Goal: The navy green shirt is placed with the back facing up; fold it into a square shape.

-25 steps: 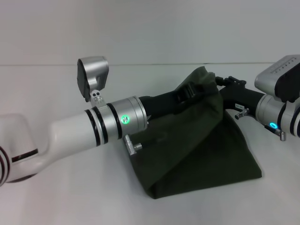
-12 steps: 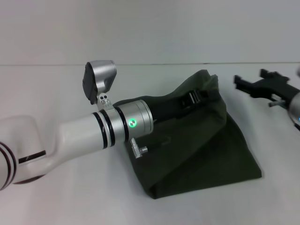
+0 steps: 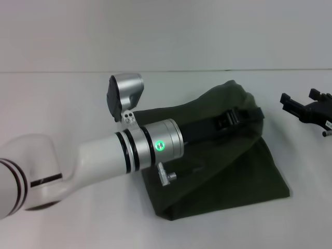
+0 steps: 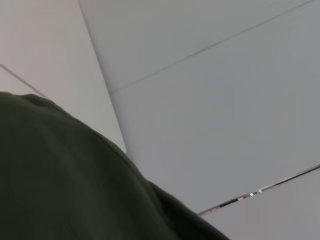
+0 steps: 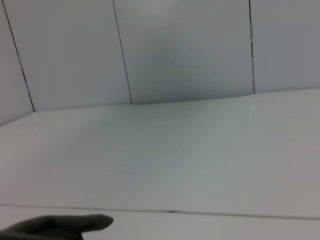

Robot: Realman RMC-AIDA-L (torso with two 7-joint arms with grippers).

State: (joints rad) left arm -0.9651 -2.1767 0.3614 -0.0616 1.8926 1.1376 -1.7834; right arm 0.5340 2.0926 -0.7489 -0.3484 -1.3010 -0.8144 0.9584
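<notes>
Left end effector (image 3: 234, 117) carries the navy green shirt's (image 3: 228, 171) raised fold farther right, clamped; right end effector (image 3: 303, 108) has withdrawn, open and empty.

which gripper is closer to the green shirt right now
Left. The left gripper is under a raised fold of the shirt, lifting the cloth. The right gripper is off to the shirt's right, apart from it.

left tool (image 3: 233, 118) lifting navy green shirt (image 3: 228, 171)
</notes>
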